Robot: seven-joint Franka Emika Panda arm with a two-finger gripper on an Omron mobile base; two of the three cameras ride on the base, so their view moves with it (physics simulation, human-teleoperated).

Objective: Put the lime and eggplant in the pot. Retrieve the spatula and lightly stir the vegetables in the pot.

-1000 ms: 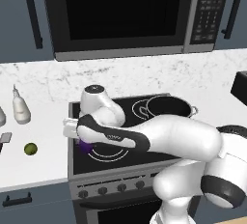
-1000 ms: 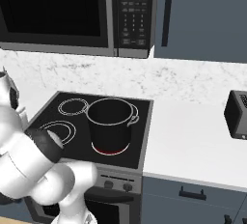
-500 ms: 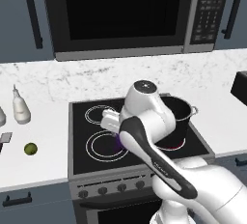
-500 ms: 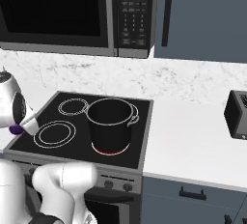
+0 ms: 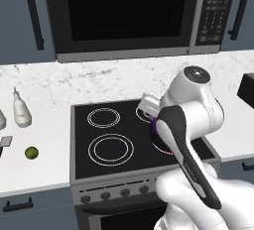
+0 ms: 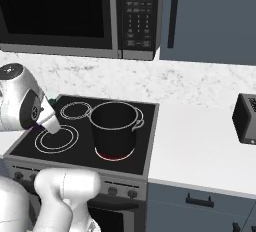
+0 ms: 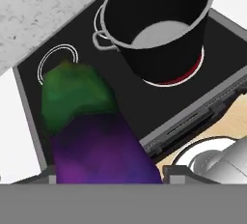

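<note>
While the arm reaches over the stove [image 5: 99, 125], you have the claw [image 5: 155, 120] pinching the eggplant [image 7: 91, 136], lifted clear of the glass top. In the hand view the eggplant runs up from between the fingertips, purple body low and green cap toward the top, covering part of the stove's back burner ring. In the left base view only a sliver of purple shows at the claw, just to the pot side of the two ringed burners.

The pot [image 6: 114, 128] stands upright on the stove's glowing red burner, on the side nearest the toaster-like black box [image 6: 246, 118]. In the right base view the claw is beside the pot, apart from it, over the neighbouring front ring. The hand view looks down into the pot [image 7: 154, 25]: dark walls, a pale bottom, nothing inside.

The lime [image 5: 31, 152] lies on the white worktop [image 5: 34, 135], well apart from the stove on the side away from the pot. Beyond the lime, nearer the wall, a white bottle [image 5: 21, 110] stands upright. At the picture's edge beside the lime you can see a small grey flat piece [image 5: 5, 142]; whether it is the spatula's blade cannot be told.

The microwave [image 5: 124, 13] hangs above the stove.
</note>
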